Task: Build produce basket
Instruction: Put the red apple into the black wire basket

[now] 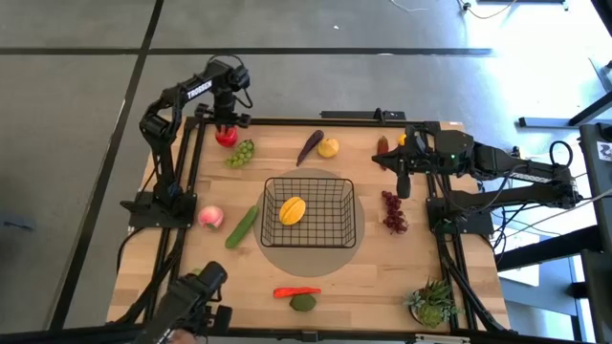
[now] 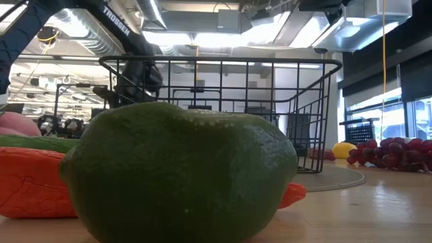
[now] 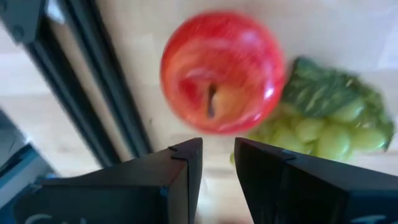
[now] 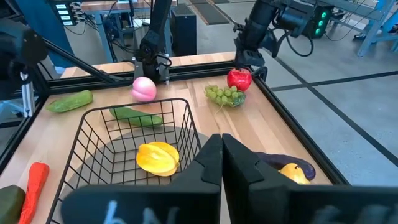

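Basket (image 1: pixel 311 212) top open, one yellow fruit (image 1: pixel 293 209) inside; green grapes (image 1: pixel 241 152) touching red fruit (image 1: pixel 227 137), crowding access.

"TROSSEN" reads in white letters on the left arm (image 1: pixel 198 91), in the high and low views

The left arm reaches up along the left side of the bench to its far left corner, elbow bent, wrist turned down. The left gripper (image 1: pixel 228 120) points downward there, its two dark fingers (image 3: pixel 180 171) held a narrow gap apart, nothing between them. The right arm comes in from the right edge, stretched roughly level toward the far middle of the bench. The right gripper (image 1: pixel 403 180) hangs above the surface, its fingers (image 4: pixel 211 163) pressed together, empty.
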`<state>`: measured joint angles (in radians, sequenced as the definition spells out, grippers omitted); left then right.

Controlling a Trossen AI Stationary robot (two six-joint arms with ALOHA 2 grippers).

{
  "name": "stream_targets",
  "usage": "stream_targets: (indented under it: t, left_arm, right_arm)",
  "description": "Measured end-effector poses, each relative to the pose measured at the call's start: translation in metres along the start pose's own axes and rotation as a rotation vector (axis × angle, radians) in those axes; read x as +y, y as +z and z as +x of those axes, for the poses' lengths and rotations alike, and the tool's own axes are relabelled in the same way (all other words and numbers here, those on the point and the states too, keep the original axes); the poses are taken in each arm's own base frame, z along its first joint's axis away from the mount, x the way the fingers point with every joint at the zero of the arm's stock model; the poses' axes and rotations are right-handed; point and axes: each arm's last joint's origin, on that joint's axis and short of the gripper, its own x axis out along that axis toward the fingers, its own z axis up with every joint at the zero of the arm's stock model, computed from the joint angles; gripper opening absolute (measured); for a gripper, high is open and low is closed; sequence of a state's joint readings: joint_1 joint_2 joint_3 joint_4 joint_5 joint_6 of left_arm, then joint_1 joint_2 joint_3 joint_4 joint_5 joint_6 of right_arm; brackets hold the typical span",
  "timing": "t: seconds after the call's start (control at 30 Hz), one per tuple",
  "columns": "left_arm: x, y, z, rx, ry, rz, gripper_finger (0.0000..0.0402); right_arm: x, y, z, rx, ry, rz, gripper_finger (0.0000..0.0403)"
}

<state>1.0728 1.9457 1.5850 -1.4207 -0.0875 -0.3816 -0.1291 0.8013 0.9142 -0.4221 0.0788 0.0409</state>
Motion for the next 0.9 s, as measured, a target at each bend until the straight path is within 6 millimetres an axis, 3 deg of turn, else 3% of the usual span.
stream_targets:
  t: [0.37,0.9]
  left_arm:
    - [-0.0022,0.0067,0.0017,-0.086,0.024,0.02,0.0082]
    - [-0.0017,0.0057,0.0017,-0.077,0.032,0.02,0.0082]
  right_arm:
    - [0.0,0.0001,0.0,-0.001,0.0,0.007,0.0]
    - [0.0,0.0003,0.0,-0.003,0.0,0.007,0.0]
